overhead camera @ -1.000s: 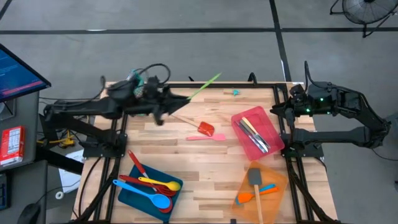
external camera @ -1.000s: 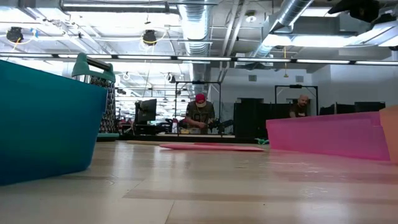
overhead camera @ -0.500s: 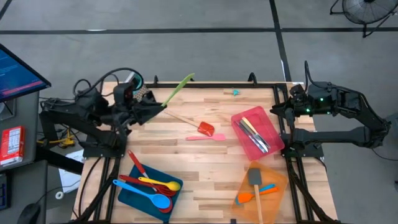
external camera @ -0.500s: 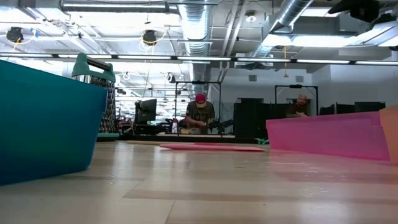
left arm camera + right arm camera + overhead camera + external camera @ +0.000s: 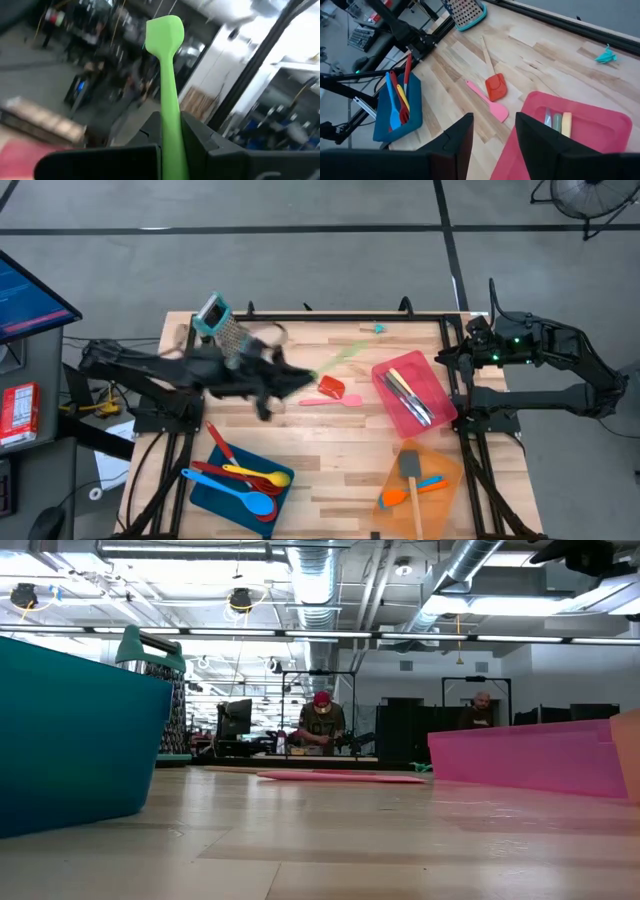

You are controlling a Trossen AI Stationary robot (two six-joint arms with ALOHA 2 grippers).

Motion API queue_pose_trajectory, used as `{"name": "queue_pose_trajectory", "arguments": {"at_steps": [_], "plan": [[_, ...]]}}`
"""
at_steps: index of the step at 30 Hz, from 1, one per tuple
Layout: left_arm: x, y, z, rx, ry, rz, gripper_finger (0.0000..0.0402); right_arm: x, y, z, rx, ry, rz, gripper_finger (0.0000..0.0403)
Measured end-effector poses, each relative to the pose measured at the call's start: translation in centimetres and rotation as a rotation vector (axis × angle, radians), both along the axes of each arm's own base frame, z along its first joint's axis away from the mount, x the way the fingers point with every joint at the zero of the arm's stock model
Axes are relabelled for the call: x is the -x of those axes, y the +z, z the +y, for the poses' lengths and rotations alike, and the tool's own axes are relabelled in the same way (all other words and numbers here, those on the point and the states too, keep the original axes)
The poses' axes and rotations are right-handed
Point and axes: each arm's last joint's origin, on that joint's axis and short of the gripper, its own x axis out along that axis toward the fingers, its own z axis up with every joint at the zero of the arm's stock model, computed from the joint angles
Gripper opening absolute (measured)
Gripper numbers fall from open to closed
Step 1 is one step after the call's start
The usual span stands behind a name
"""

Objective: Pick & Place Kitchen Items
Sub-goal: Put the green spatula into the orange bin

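**Green spatula in transit, left arm**

Bench (image 5: 330, 450) held three trays. Left gripper (image 5: 292, 380) over mid-bench, jaws clamped on green spatula (image 5: 170, 85). Likely bound for the right gripper: carry level, let it close on the spatula before release. Right gripper (image 5: 492, 135) parked at far right edge, jaws apart, empty.

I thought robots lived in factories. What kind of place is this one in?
Probably a robotics lab or workshop: exposed silver ceiling ducts, people seated at distant desks, and a pale wooden table fenced by a black metal frame.
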Motion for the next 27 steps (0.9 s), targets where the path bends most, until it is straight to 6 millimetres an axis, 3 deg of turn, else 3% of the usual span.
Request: {"name": "queue_pose_trajectory", "arguments": {"at_steps": [6, 9, 13, 17, 21, 27], "plan": [[-5.5, -6.0, -2.1, 0.032, -0.023, 0.196, 0.0021, 0.0, 0.0, 0.0, -0.018, -0.012, -0.001, 0.0147], [-7.0, -7.4, -2.6, 0.076, -0.039, 0.176, 0.0021, 0.0, 0.0, 0.0, -0.013, -0.005, 0.000, 0.0151], [-6.9, -5.7, -2.8, 0.112, -0.104, 0.007, 0.0021, -0.4, -0.2, 0.1, 0.039, 0.058, -0.001, 0.0160], [-5.5, -3.5, -2.5, 0.123, -0.146, -0.103, 0.0021, -2.6, -1.1, 0.3, 0.093, 0.142, -0.107, 0.0179], [-4.5, -2.2, -2.3, 0.131, -0.152, -0.148, 0.0021, -5.7, -1.4, 0.9, 0.177, 0.230, -0.341, 0.0212], [-4.4, -2.2, -2.2, 0.132, -0.140, -0.148, 0.0021, -12.7, -0.9, 2.0, 0.329, 0.326, -0.585, 0.0251]]}}
